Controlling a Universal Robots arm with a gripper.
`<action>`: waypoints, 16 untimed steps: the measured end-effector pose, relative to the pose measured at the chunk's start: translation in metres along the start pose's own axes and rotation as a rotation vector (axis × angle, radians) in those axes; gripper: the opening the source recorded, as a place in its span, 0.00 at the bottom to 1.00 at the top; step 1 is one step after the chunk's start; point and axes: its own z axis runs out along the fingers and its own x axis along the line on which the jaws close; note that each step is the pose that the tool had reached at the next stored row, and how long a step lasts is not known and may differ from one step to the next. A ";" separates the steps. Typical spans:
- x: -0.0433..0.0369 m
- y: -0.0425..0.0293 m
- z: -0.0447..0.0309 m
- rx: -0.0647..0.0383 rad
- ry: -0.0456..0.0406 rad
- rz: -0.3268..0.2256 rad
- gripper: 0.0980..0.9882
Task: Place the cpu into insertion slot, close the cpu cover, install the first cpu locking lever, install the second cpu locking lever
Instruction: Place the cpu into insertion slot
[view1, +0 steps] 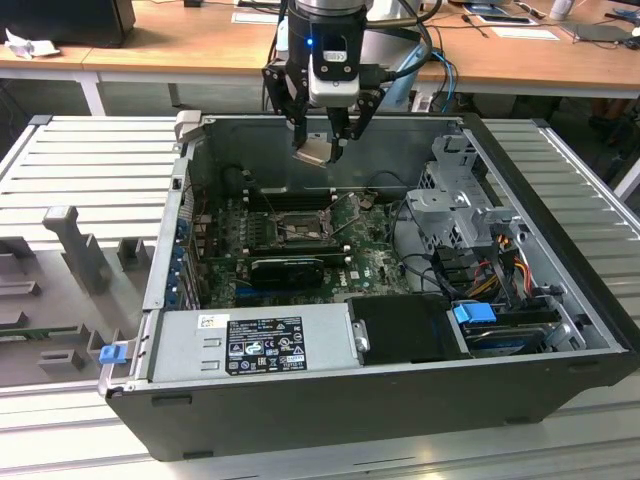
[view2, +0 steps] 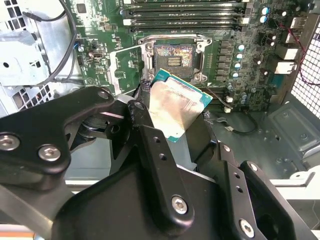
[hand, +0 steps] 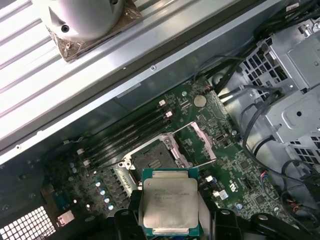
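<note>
Overhead, the gripper (view1: 318, 149) clamps the cpu (hand: 170, 207) above the case (view1: 350, 410) holding the insertion slot (view2: 174, 55).

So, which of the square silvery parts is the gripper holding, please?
The cpu, solid-faced, clamped in the gripper; the windowed cpu cover lies flipped open beside the insertion slot.

In the second wrist view we cannot see all of the cpu (view2: 177, 107): black fingers (view2: 150, 145) cover one side. The cpu hides a bit of the insertion slot (view2: 175, 55) rim.
</note>
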 end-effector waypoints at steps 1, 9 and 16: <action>0.0000 0.0000 0.0001 0.000 -0.0004 0.004 0.48; 0.0000 -0.0001 0.0006 -0.001 -0.0033 0.038 0.48; -0.0001 -0.0001 0.0018 -0.004 -0.0128 0.147 0.48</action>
